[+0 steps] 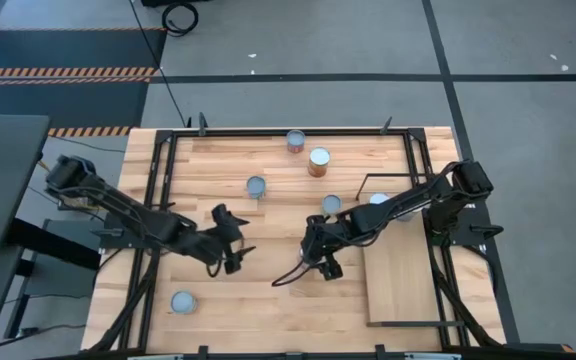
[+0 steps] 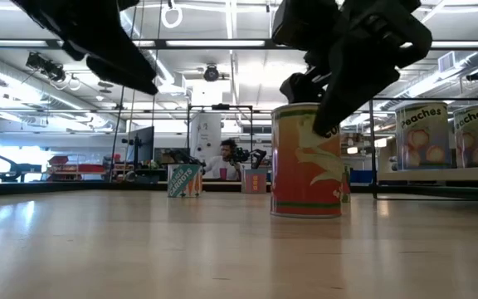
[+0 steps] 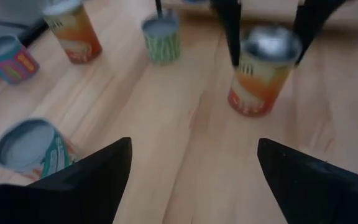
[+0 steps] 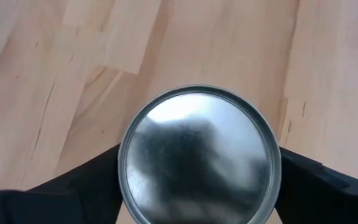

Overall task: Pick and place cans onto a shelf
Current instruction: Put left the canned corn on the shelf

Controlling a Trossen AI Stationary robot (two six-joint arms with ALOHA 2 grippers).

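Observation:
An orange-labelled can (image 4: 199, 155) with a silvery top stands upright on the wooden table, right of the middle. My right gripper (image 4: 201, 186) comes down over it, one finger on each side. In the high view my right gripper (image 1: 320, 260) covers this can. My left gripper (image 1: 232, 250) hangs open above bare wood left of the middle, pointing toward that can (image 3: 263, 74); nothing is between its fingers (image 3: 98, 180). The shelf (image 1: 403, 285), a pale board in a black wire frame, lies at the table's right. My right gripper has the can's round side (image 3: 244, 81) between its two fingers (image 3: 230, 31), near the top rim. The fingers slant down from above, one on each side. The can stands upright with its base on the table (image 2: 305, 212).
Loose cans stand toward the far edge (image 1: 296, 141) (image 1: 319, 161), at mid-table (image 1: 256, 186) (image 1: 332, 205), and near the front left (image 1: 182, 302). Two peach-labelled cans (image 2: 426, 137) stand on the shelf. The black table frame (image 1: 158, 180) runs along the edges.

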